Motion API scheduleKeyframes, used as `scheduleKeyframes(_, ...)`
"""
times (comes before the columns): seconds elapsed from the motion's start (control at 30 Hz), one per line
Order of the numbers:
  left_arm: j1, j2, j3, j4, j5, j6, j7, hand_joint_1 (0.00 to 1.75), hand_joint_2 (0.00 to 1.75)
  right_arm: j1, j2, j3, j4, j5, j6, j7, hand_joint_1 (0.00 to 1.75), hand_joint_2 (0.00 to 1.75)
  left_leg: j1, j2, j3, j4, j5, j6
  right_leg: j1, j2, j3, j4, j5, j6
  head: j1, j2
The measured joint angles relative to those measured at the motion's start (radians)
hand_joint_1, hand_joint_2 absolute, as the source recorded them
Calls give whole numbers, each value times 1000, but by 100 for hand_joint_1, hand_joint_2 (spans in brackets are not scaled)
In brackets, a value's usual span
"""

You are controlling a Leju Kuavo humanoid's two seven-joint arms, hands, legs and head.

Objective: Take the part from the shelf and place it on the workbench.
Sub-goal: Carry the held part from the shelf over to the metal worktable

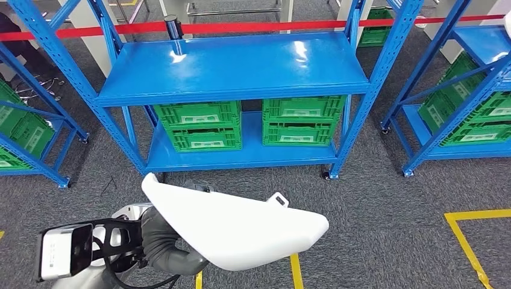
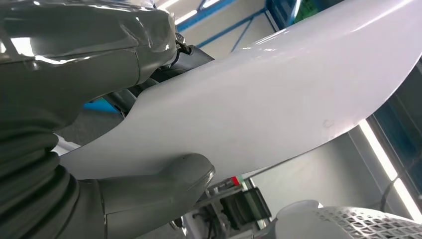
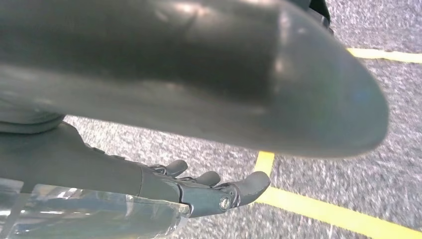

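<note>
With the left robot hand (image 2: 99, 164) clamped on the long white glossy moulded plastic panel (image 1: 235, 226), off the blue steel shelf (image 1: 235, 63), and the right robot hand (image 3: 199, 191) hanging empty, fingers apart: carry level, turning slowly toward the worktop.

You were looking at a smooth, glossy white plastic part (image 1: 241, 226), held by a left hand (image 2: 74, 124) with a matt grey rubbery cover. The blue shelf (image 1: 235, 63) was painted metal, shiny enough to mirror the lights (two bright patches). Green crates (image 1: 199, 125) looked like ribbed plastic; the grey floor (image 1: 391, 211) was rough carpet.
</note>
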Motion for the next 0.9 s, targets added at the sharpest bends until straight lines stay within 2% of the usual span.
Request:
scheduleKeyframes(0.03, -7, 0, -6, 4, 8, 0, -1, 173, 175, 2, 1, -3, -3, 0, 5, 3, 0, 0, 0, 1, -7, -8, 16, 7, 0, 0, -5, 1, 1, 3, -1, 0)
scheduleKeyframes(0.07, -17, 1, -11, 9, 17, -1, -4, 173, 175, 5, 3, -6, -6, 0, 12, 6, 0, 0, 2, 3, -17, -17, 34, 15, 1, 0, -14, 13, -16, 1, -1, 0)
scheduleKeyframes(0.1, -25, 1, -16, 14, 25, -4, -6, 173, 175, 8, 3, -9, -9, 0, 18, 8, 0, 0, 5, 4, -27, -26, 54, 21, 3, 0, -28, 43, -50, -5, 2, 0)
scheduleKeyframes(0.17, -36, 3, -22, 24, 37, -11, -10, 173, 175, 11, 3, -15, -17, -2, 34, 14, 0, 0, 7, 5, -59, -30, 88, 27, 2, 1, -62, 159, -146, -17, 7, 0)
scheduleKeyframes(0.2, -37, 4, -26, 28, 40, -14, -11, 173, 175, 13, 3, -19, -22, -5, 41, 19, 0, 0, 7, 6, -77, -29, 102, 25, 2, 1, -74, 224, -177, -15, 8, 0)
scheduleKeyframes(0.23, -37, 5, -30, 31, 42, -17, -11, 173, 175, 13, 3, -23, -27, -9, 48, 25, 0, 0, 7, 7, -97, -26, 115, 24, 1, 1, -77, 274, -186, -5, 9, 0)
scheduleKeyframes(0.27, -37, 7, -34, 35, 44, -18, -12, 173, 175, 13, 3, -27, -31, -12, 54, 30, 0, 0, 8, 8, -118, -21, 128, 21, 0, 1, -65, 295, -174, 9, 9, 0)
scheduleKeyframes(0.3, -37, 8, -37, 37, 46, -18, -12, 173, 175, 13, 2, -30, -35, -15, 57, 34, 0, 0, 9, 9, -138, -15, 139, 17, -2, 0, -36, 279, -151, 23, 9, 0)
scheduleKeyframes(0.33, -37, 9, -39, 39, 46, -18, -12, 173, 175, 13, 3, -32, -40, -17, 60, 37, 0, 0, 11, 10, -157, -6, 148, 12, -5, 0, 10, 230, -131, 33, 9, 0)
scheduleKeyframes(0.37, -38, 10, -41, 41, 47, -18, -13, 173, 175, 12, 3, -35, -43, -18, 62, 42, 0, 0, 11, 11, -176, 7, 155, 7, -7, 0, 68, 155, -131, 37, 10, 0)
scheduleKeyframes(0.4, -38, 10, -42, 41, 47, -17, -13, 173, 175, 12, 4, -38, -47, -20, 64, 48, 0, 0, 10, 11, -191, 19, 161, 2, -6, 1, 115, 87, -144, 32, 9, 0)
scheduleKeyframes(0.43, -39, 11, -44, 41, 46, -17, -14, 173, 175, 11, 5, -41, -50, -20, 66, 56, 0, 0, 10, 12, -201, 28, 167, -4, -4, 2, 145, 36, -160, 24, 8, 0)
scheduleKeyframes(0.47, -40, 12, -45, 42, 46, -16, -14, 173, 175, 12, 6, -45, -53, -21, 69, 63, 0, 0, 10, 12, -208, 33, 174, -9, -1, 3, 157, 8, -174, 13, 8, 0)
scheduleKeyframes(0.53, -41, 16, -48, 43, 45, -16, -15, 173, 175, 17, 8, -51, -57, -21, 71, 70, 0, 0, 15, 12, -215, 35, 184, -20, 0, 1, 141, 5, -165, -8, 6, 0)
scheduleKeyframes(0.57, -40, 18, -49, 44, 45, -15, -15, 173, 175, 20, 10, -53, -58, -21, 71, 72, 0, 0, 18, 11, -221, 44, 168, -25, -1, 0, 132, 5, -155, -18, 5, 0)
scheduleKeyframes(0.6, -40, 20, -50, 45, 45, -15, -16, 173, 175, 21, 10, -55, -60, -21, 71, 73, 0, 0, 20, 9, -230, 71, 130, -32, -3, -2, 122, 5, -142, -25, 4, 0)
scheduleKeyframes(0.67, -41, 24, -52, 46, 44, -14, -16, 173, 175, 22, 11, -58, -65, -20, 71, 85, 0, 0, 25, 7, -253, 178, 19, -44, -2, -3, 97, 6, -116, -32, 1, 0)
scheduleKeyframes(0.7, -42, 25, -53, 46, 44, -13, -16, 173, 175, 23, 11, -61, -69, -19, 70, 99, 0, 0, 27, 6, -262, 243, -23, -48, 0, -3, 83, 7, -104, -32, 1, 0)
scheduleKeyframes(0.73, -42, 26, -55, 47, 42, -10, -16, 173, 175, 24, 12, -65, -75, -15, 68, 121, 0, 0, 28, 6, -263, 294, -41, -49, 1, -3, 67, 8, -92, -32, 1, 0)
scheduleKeyframes(0.77, -42, 27, -57, 49, 39, -6, -16, 173, 175, 27, 14, -70, -84, -10, 68, 148, 0, 0, 29, 6, -251, 319, -36, -49, 2, -3, 52, 8, -80, -30, 1, 0)
scheduleKeyframes(0.8, -42, 28, -58, 49, 37, -2, -16, 173, 175, 30, 17, -75, -97, -4, 69, 173, 0, 0, 29, 6, -223, 309, -16, -46, 4, -3, 38, 9, -69, -29, 1, 0)
scheduleKeyframes(0.83, -43, 28, -59, 50, 34, 1, -17, 173, 175, 33, 22, -82, -113, 3, 73, 197, 0, 0, 28, 5, -178, 266, 8, -41, 5, -3, 26, 9, -59, -28, 1, 0)
scheduleKeyframes(0.87, -44, 29, -59, 50, 31, 2, -18, 173, 175, 35, 28, -90, -131, 10, 80, 217, 0, 0, 25, 4, -122, 198, 19, -31, 6, -3, 17, 9, -49, -26, 1, 0)
scheduleKeyframes(0.9, -46, 29, -59, 50, 28, 2, -19, 173, 175, 37, 35, -97, -151, 16, 88, 233, 0, 0, 21, 2, -64, 118, 15, -21, 7, -2, 11, 9, -40, -23, 1, 0)
